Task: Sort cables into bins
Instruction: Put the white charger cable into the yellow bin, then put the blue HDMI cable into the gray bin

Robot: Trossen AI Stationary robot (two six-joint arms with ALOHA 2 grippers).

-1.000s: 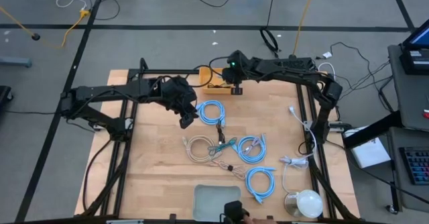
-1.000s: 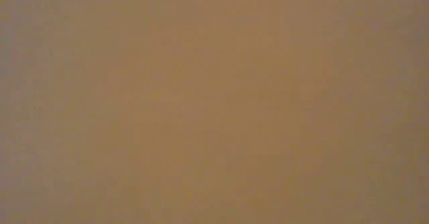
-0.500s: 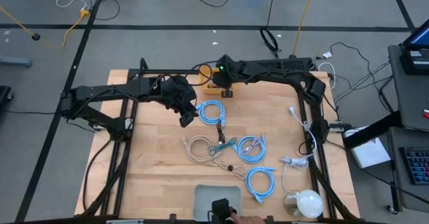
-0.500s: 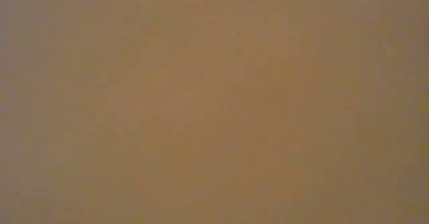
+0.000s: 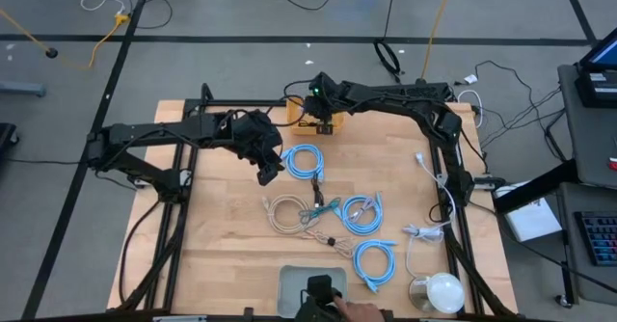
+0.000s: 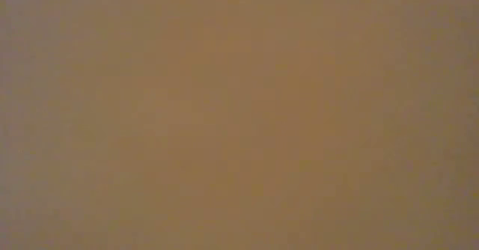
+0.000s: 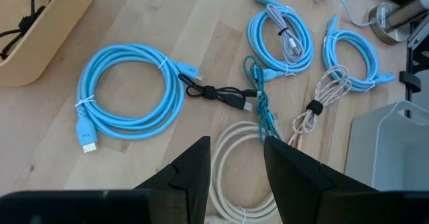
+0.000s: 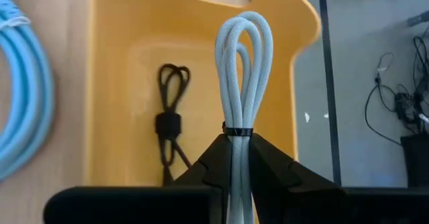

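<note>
My right gripper (image 5: pixel 325 125) is shut on a folded pale grey cable bundle (image 8: pixel 242 63) over the orange-yellow bin (image 5: pixel 301 111) at the table's far edge. A short black cable (image 8: pixel 171 123) lies in that bin (image 8: pixel 134 70). My left gripper (image 5: pixel 268 173) is open above the beige coil (image 7: pixel 231 177), touching nothing. Flat on the wood lie three light-blue coils (image 7: pixel 131 90) (image 7: pixel 281 36) (image 7: pixel 352 56), a black cable (image 7: pixel 218 93), a teal cable (image 7: pixel 260 103) and a tied pale cable (image 7: pixel 322 96). The pale grey bin (image 5: pixel 294 281) sits at the near edge. My right gripper pinches the pale grey bundle between its two fingers at the black tie (image 8: pixel 238 131) around it. The bundle lies along the fingers, and its looped end (image 8: pixel 244 23) sticks out past the fingertips over the orange-yellow bin. I cannot tell whether it touches the bin floor.
A person's hand (image 5: pixel 359 313) with a dark object (image 5: pixel 321 291) is over the grey bin. A round white dome (image 5: pixel 443 288) and a loose white cord (image 5: pixel 429 230) lie by the right edge. The low view shows only a blank brown field. Bare wood lies left of the cables.
My right gripper has carried the pale grey bundle slightly left and lowered it over the orange-yellow bin. At the near edge the person's hand and dark object have shifted left and farther over the grey bin.
</note>
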